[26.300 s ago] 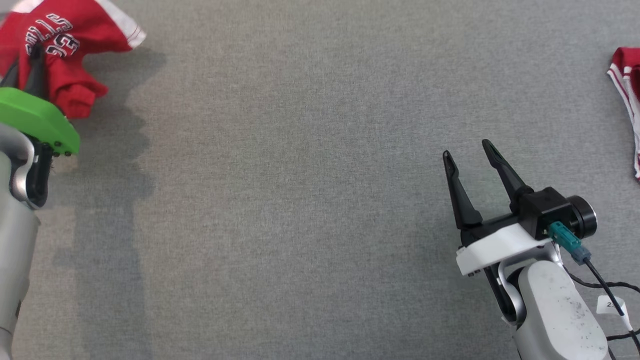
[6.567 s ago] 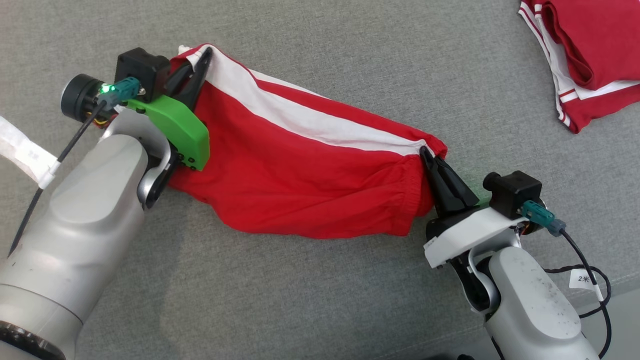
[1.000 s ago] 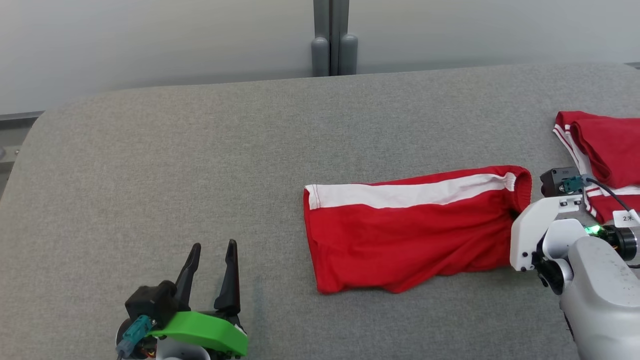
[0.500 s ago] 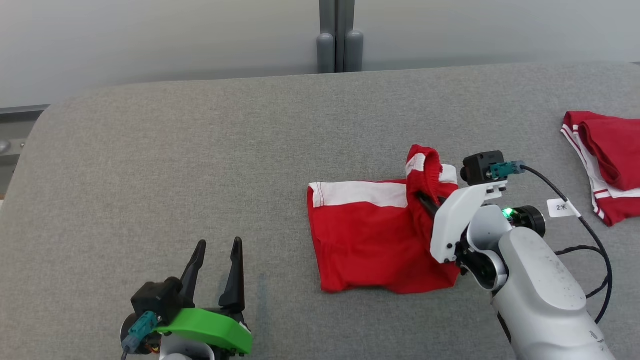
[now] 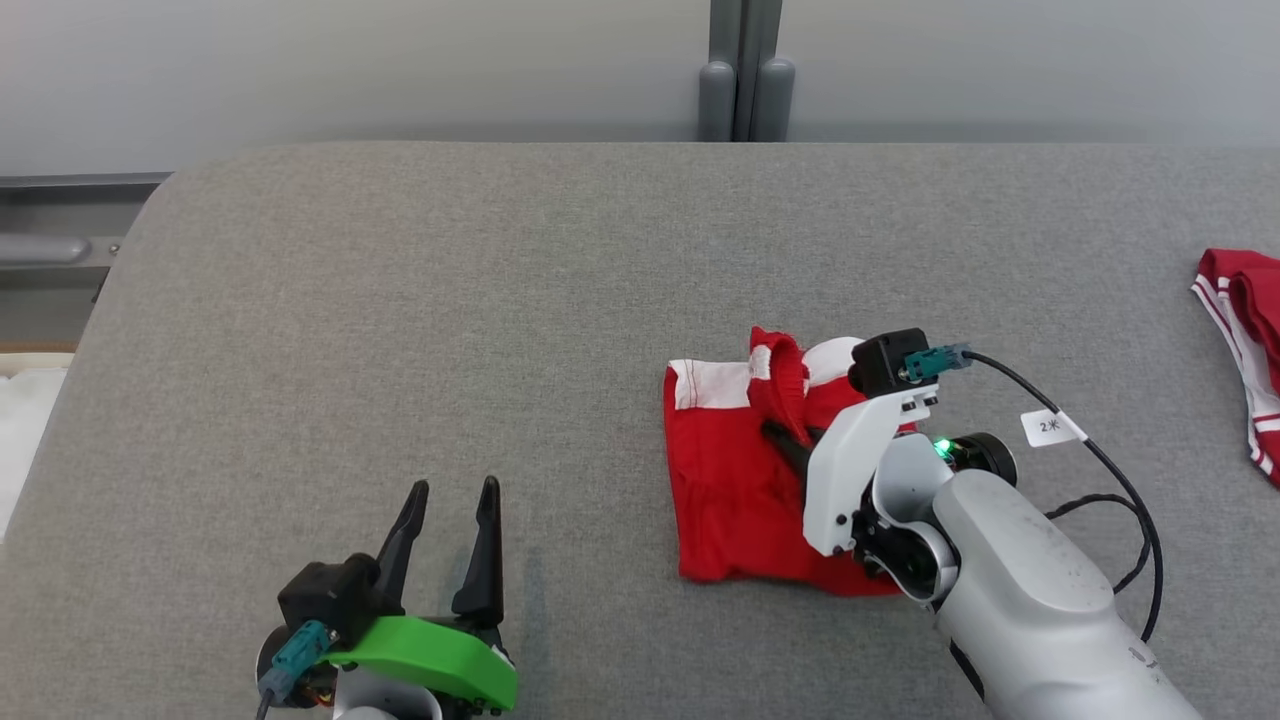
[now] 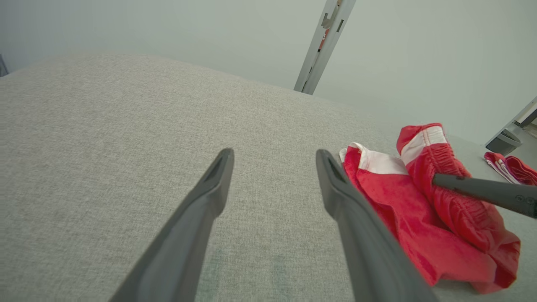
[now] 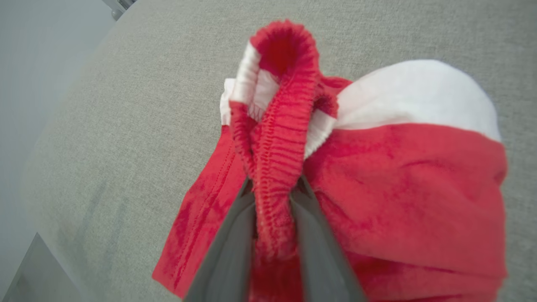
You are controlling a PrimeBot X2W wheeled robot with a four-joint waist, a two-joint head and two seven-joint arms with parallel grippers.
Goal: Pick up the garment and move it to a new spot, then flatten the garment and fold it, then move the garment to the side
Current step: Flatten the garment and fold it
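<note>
Waistband (image 7: 277, 138) farther left, between right fingers (image 7: 228, 251)

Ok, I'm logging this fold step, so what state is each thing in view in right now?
red shorts: partly folded, waistband end raised over the rest, lying on the grey surface.
right gripper: shut on the waistband.
left gripper: open, empty, apart from the shorts.
second red garment: lying at the surface's right edge, untouched.

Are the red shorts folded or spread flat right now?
Half folded: the right gripper pinches the waistband over the red shorts, doubling them; that end stands bunched, not laid flat.
</note>
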